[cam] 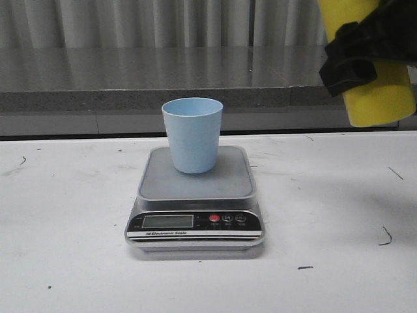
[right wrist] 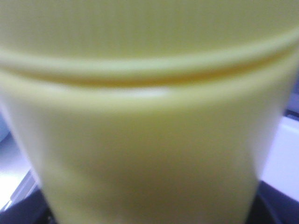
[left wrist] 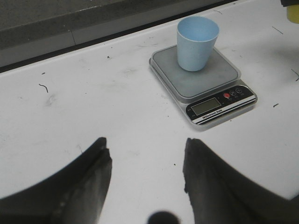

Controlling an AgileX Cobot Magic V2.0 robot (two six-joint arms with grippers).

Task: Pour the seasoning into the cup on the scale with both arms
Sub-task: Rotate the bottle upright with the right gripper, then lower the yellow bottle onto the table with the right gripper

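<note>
The light blue cup [cam: 192,134] stands upright on the steel platform of the silver-grey scale [cam: 195,195] at the table's middle; both also show in the left wrist view, cup [left wrist: 196,43] on scale [left wrist: 205,81]. My right gripper [cam: 355,55] is shut on the yellow seasoning bottle [cam: 378,98], held high at the upper right, well above the table and right of the cup; its nozzle is out of view. The bottle body [right wrist: 149,126] fills the right wrist view. My left gripper [left wrist: 145,161] is open and empty above bare table, well short of the scale.
The white table [cam: 65,248] has small dark marks. A grey ledge [cam: 130,98] and a curtain run along the back. A yellow corner of the bottle [left wrist: 293,13] shows at the left wrist view's edge.
</note>
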